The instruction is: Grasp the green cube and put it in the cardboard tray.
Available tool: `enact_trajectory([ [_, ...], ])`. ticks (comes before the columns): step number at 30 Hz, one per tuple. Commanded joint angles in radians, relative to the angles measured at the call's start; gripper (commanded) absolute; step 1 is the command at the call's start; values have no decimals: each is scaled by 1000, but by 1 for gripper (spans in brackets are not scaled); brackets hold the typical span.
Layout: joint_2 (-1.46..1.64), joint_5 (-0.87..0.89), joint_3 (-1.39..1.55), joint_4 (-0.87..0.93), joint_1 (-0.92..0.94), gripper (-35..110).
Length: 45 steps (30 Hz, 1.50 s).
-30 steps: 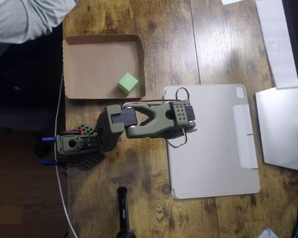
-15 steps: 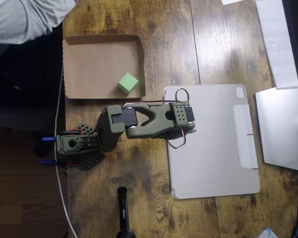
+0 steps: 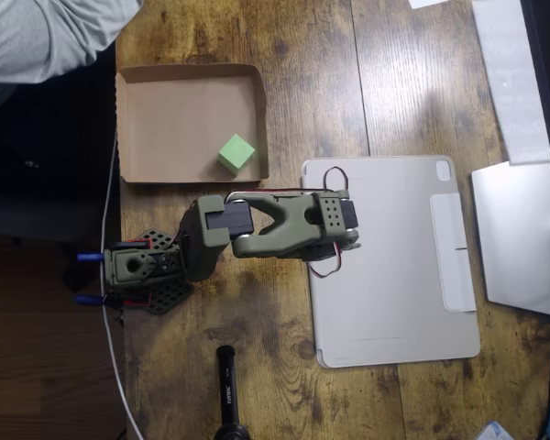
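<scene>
Dark, knotted wooden planks are making up the table (image 3: 394, 82) I am working over, seen from straight above. I am finding the green cube (image 3: 236, 153) sitting inside the cardboard tray (image 3: 179, 101), in the upper left of the frame, down in the tray's lower right corner and close to both rims there. It is resting flat on the bare bottom, so I am judging the placing as done.

Just below the tray, the olive arm (image 3: 275, 223) is lying folded across the middle of the frame, its base (image 3: 142, 270) at the left edge of the table. That tucked pose is reading to me as a rest position, well clear of the cube. Its far end is hanging over the grey tablet (image 3: 394, 261), and I cannot tell how the jaws are standing, since the arm's own body is covering them. A person's grey sleeve (image 3: 46, 37) is showing at the top left corner.
</scene>
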Motion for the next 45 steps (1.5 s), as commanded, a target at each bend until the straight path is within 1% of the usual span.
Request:
enact_trajectory([
  [1, 52, -17, -17, 55, 15, 0],
  [14, 52, -20, -34, 97, 15, 0],
  [20, 55, -48, -34, 98, 8, 0],
  [32, 110, -40, -20, 86, -55, 0],
  [37, 158, -46, -14, 84, -43, 0],
  [45, 138, -28, -8, 67, -46, 0],
])
